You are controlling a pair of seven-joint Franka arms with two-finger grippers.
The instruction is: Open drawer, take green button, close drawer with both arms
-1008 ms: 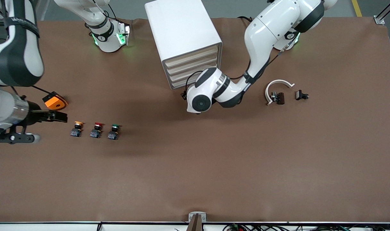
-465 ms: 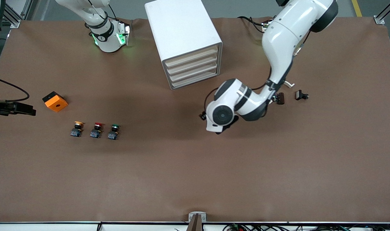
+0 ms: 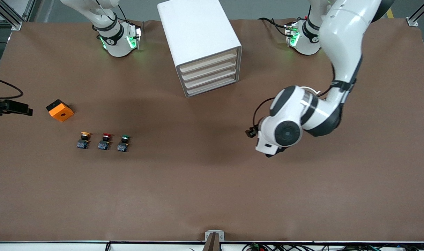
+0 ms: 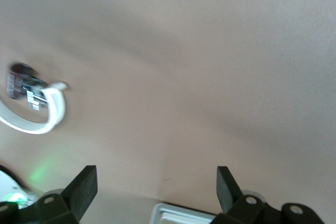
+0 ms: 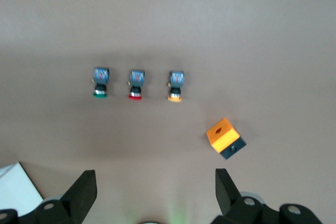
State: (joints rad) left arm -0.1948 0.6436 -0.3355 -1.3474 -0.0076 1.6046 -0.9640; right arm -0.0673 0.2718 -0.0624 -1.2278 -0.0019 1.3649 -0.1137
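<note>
Both grippers, left (image 4: 152,182) and right (image 5: 152,182), hung open and empty; green button (image 3: 123,143) looked light, rigid, best pinched by its body, drawer (image 3: 212,87) shut.

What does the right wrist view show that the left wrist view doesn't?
Right wrist only: the green button, red button and yellow button in a row, the orange block, and the open right gripper. Left wrist only: a white curved piece with a small dark part beside it, and the open left gripper. Both: bare brown table, nothing held.
</note>
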